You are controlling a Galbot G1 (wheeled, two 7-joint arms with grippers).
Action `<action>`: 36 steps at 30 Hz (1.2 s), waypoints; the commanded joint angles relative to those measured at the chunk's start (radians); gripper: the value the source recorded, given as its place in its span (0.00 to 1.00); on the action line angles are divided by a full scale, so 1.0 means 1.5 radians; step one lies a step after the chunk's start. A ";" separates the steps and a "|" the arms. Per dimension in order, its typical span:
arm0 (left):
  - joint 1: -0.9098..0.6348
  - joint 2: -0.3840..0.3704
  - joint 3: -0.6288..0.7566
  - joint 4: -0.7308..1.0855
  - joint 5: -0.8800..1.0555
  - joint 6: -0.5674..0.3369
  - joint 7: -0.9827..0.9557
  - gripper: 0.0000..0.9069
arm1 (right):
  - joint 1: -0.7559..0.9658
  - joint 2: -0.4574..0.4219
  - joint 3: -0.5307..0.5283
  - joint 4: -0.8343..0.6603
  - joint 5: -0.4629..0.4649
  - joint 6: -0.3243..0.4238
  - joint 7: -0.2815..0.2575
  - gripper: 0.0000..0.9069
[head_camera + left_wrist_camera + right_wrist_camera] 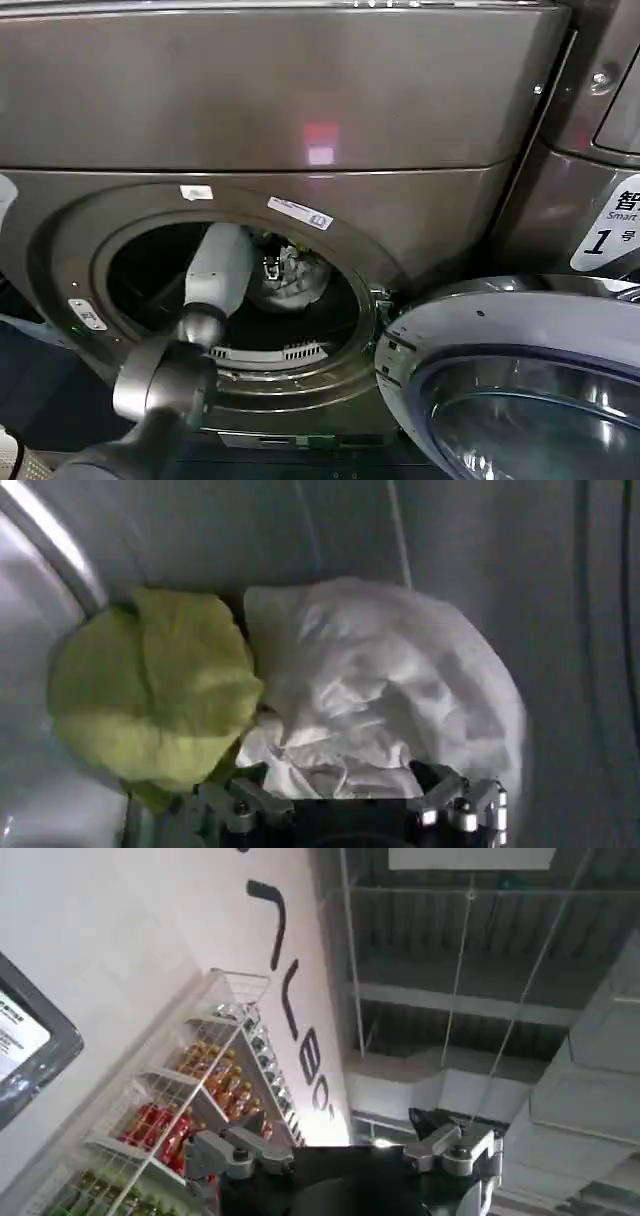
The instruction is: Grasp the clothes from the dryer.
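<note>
dryer (300, 130): bronze-grey front loader, its door (520, 390) swung open beside the porthole.
left tool (345, 790): reached through the porthole into the drum, fingers spread wide, empty, tips just at the near edge of the white bundle.
white bundle (380, 690): wrinkly whitish-grey cloth lying deep in the dryer's drum, touching the yellow-green bundle (155, 695) beside it.
right tool (345, 1148): parked away from the dryer, pointed up toward a ceiling and a shelf of bottles (190, 1098), fingers apart, holding nothing.
step: final approach, as i judge it, no grip made yet.
next move: likely press a little farther into the white cloth, then close on a thick fold.
</note>
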 commanded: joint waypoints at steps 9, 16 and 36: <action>-0.005 -0.007 0.072 0.024 -0.140 0.019 -0.065 1.00 | 0.005 0.003 -0.012 0.008 0.002 0.002 -0.003 1.00; -0.004 -0.009 0.071 0.035 -0.119 0.039 -0.029 1.00 | 0.008 0.005 -0.016 0.012 0.003 0.002 -0.003 1.00; -0.004 0.015 0.173 0.084 -0.218 0.100 -0.086 1.00 | 0.000 0.009 -0.018 0.027 0.017 0.000 -0.006 1.00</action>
